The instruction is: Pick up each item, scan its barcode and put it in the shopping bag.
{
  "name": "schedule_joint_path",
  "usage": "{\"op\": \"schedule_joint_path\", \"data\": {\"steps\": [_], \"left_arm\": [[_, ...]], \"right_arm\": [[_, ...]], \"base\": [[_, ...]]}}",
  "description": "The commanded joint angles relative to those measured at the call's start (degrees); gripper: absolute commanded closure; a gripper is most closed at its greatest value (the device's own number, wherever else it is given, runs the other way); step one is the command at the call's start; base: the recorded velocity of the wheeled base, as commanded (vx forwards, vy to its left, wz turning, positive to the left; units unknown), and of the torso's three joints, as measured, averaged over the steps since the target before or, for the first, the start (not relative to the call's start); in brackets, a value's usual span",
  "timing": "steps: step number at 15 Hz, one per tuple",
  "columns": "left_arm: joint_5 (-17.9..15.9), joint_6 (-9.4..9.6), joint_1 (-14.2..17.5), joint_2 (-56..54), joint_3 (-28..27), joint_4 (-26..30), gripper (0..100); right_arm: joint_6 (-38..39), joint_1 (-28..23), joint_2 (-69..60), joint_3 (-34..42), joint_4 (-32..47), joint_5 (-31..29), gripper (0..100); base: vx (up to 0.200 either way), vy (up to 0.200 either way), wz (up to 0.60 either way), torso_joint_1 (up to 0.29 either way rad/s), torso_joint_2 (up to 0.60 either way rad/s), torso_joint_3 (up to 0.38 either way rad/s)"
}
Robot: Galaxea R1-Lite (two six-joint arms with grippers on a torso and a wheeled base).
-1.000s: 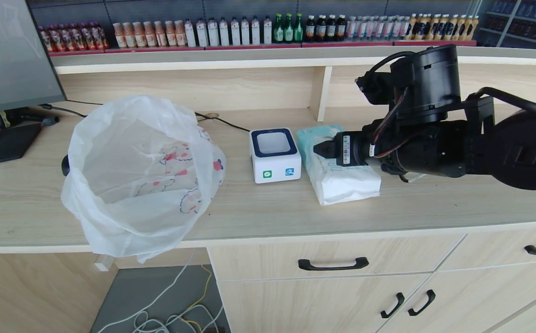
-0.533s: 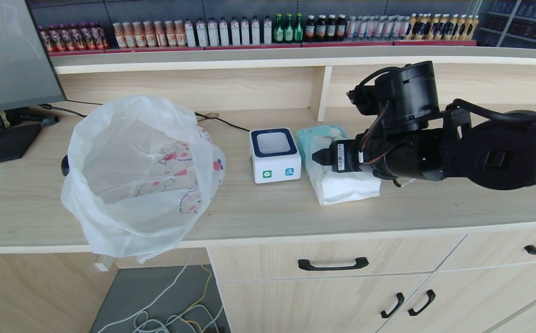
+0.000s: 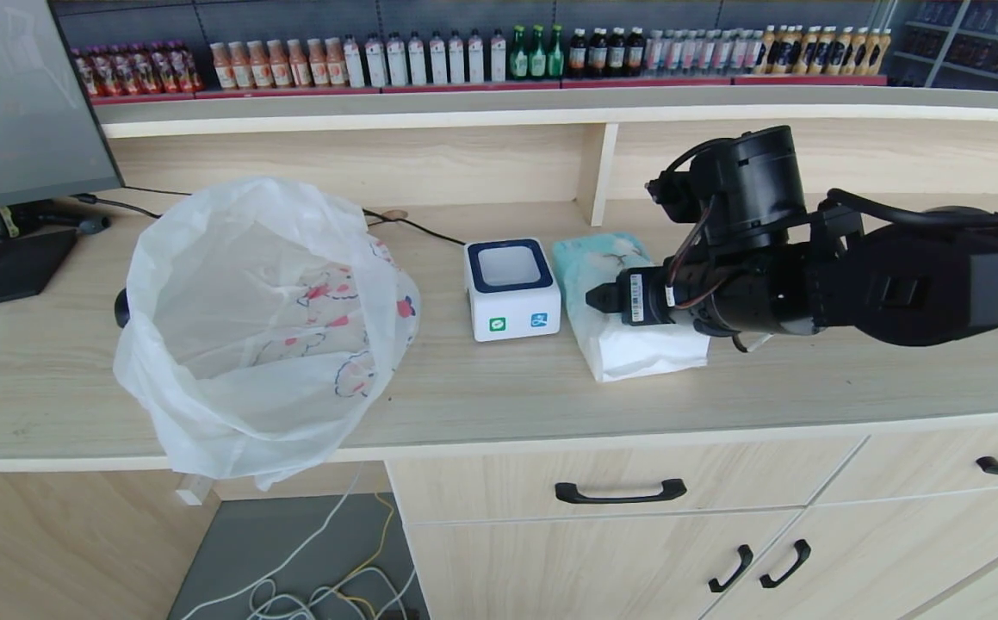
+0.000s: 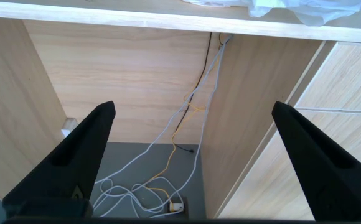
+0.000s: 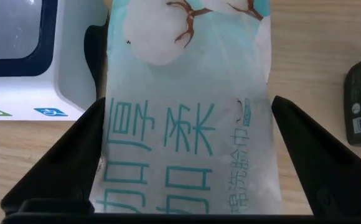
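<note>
The right pincer (image 5: 187, 109) stands wide open and empty, its jaws straddling the tissue pack (image 3: 636, 349), which lies between them on the counter (image 3: 481, 387). The scanner (image 3: 511, 288) sits just beside it, the shopping bag (image 3: 257, 319) well beyond. Gripping, scanning and bagging this pack apparently all remain.

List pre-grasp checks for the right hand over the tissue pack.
1. Right hand open, fingers straddling tissue pack: ok.
2. Pack flat on counter: ok.
3. Finger clear of scanner: cannot tell, gap tight.
4. Barcode side of pack known: cannot tell.
5. Shopping bag mouth open: ok.
6. Left hand open, below counter edge, clear: ok.
</note>
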Motion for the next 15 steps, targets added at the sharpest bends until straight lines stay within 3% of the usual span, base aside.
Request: {"op": "schedule_joint_path", "data": {"steps": [1,15], "left_arm": [[0.00,-0.02,0.00,-0.02,0.00,0.00,0],[0.00,-0.02,0.00,-0.02,0.00,0.00,0]], "right_arm": [[0.04,0.53,0.94,-0.75,0.04,-0.08,0],[2.94,1.24,4.19,-0.66,0.21,-0.43,0]], "base": [[0.000,0.000,0.00,0.000,0.00,0.000],[0.000,0.000,0.00,0.000,0.00,0.000]]}}
